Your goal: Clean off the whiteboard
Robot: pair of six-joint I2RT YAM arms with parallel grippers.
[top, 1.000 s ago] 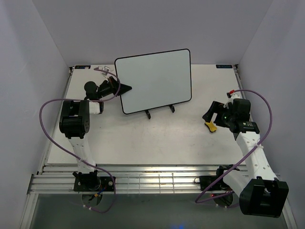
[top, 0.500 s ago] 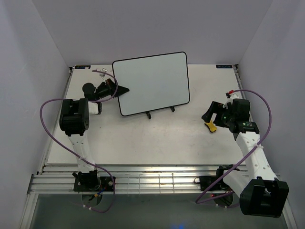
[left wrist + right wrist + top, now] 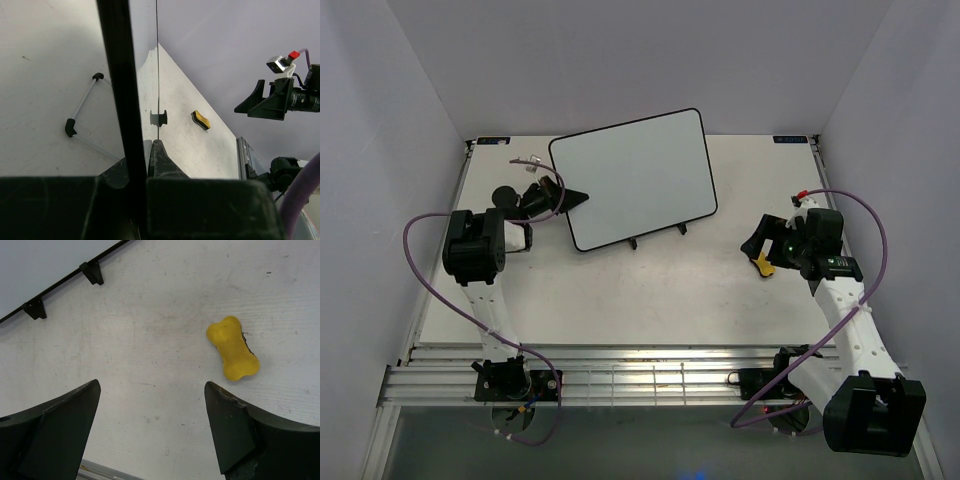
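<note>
The whiteboard (image 3: 632, 178) stands tilted on its light grey tube stand (image 3: 634, 243) at the back middle of the table. Its face looks plain white from above, with no scribbles showing. My left gripper (image 3: 582, 195) is shut on its left edge. In the left wrist view the black frame (image 3: 117, 75) runs between my fingers (image 3: 161, 160). My right gripper (image 3: 755, 245) is open and empty, hovering just left of the small yellow bone-shaped eraser (image 3: 761, 264). In the right wrist view the eraser (image 3: 233, 348) lies on the table beyond my right fingertip, outside the open gripper (image 3: 151, 385).
The stand's feet (image 3: 92, 272) show at the top left of the right wrist view. Aluminium rails (image 3: 620, 370) run along the near table edge. Grey walls close in the back and both sides. The right arm (image 3: 280, 97) shows in the left wrist view.
The whiteboard has shifted left and turned, its left side swinging toward the near-left, carried by my left gripper. The right arm and the eraser have not moved.
</note>
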